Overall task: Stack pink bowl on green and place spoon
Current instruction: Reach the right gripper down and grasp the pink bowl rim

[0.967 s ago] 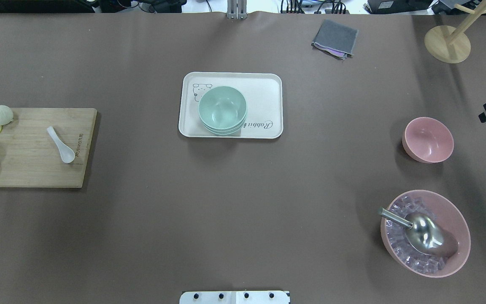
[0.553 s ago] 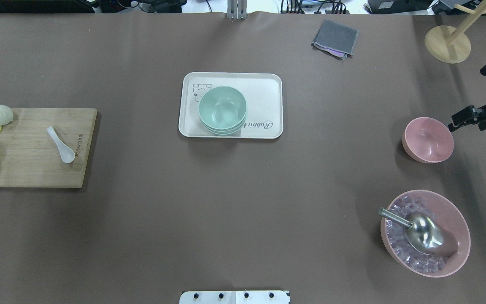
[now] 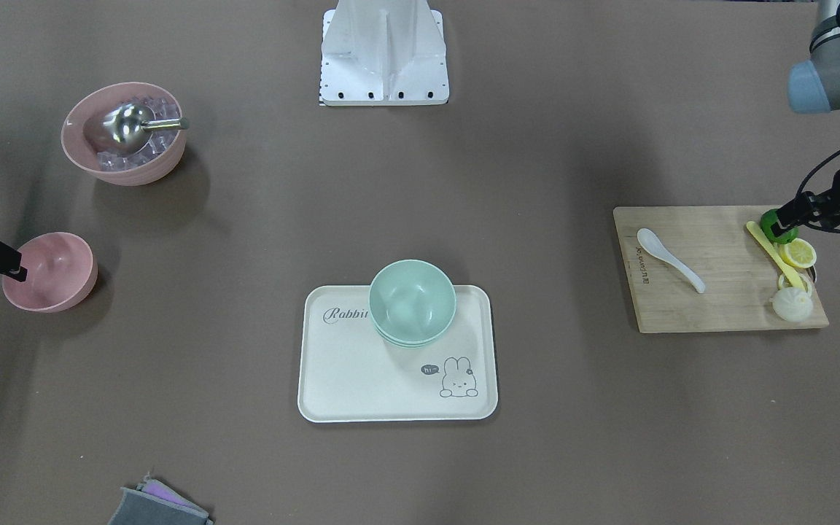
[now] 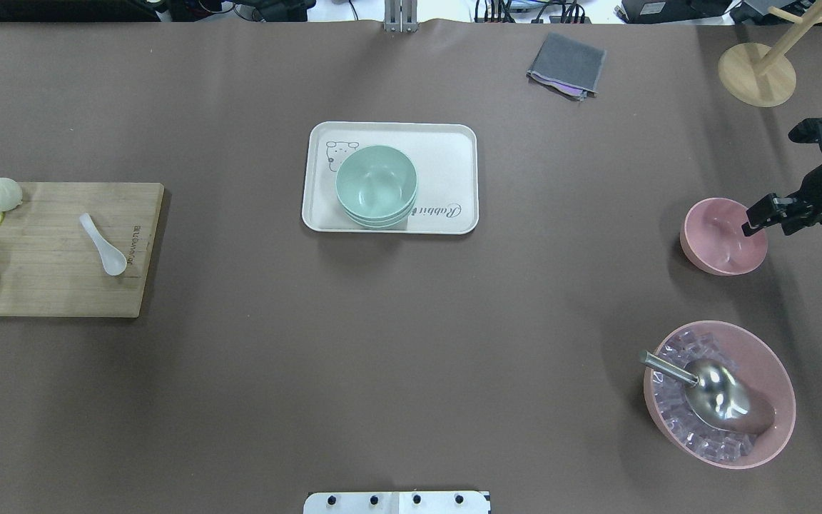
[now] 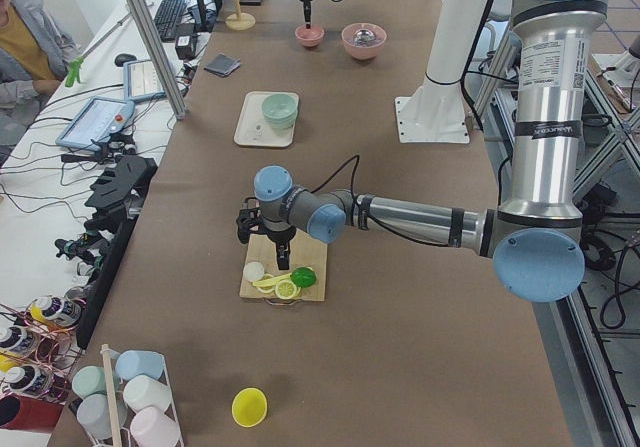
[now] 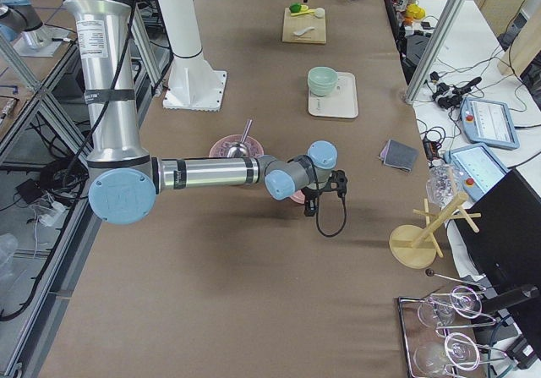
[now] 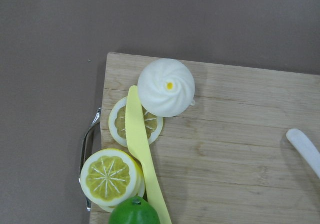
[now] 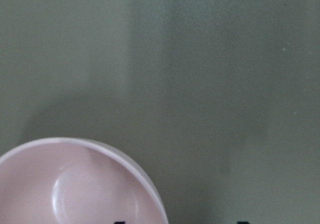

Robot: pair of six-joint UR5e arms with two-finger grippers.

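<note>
The pink bowl (image 4: 718, 243) sits on the table at 3 o'clock from the tray (image 4: 454, 150) holding the green bowls (image 4: 375, 185). Your right gripper (image 4: 757, 214) hangs over the bowl's 2 o'clock rim with its jaws apart, and the wrist view shows the rim between the tips. Come straight down, one finger inside the wall and one outside, then pinch firmly before lifting. The white spoon (image 4: 103, 245) lies on the cutting board (image 4: 54, 285) at 9 o'clock. I cannot tell whether the left gripper (image 3: 783, 219) is parted.
</note>
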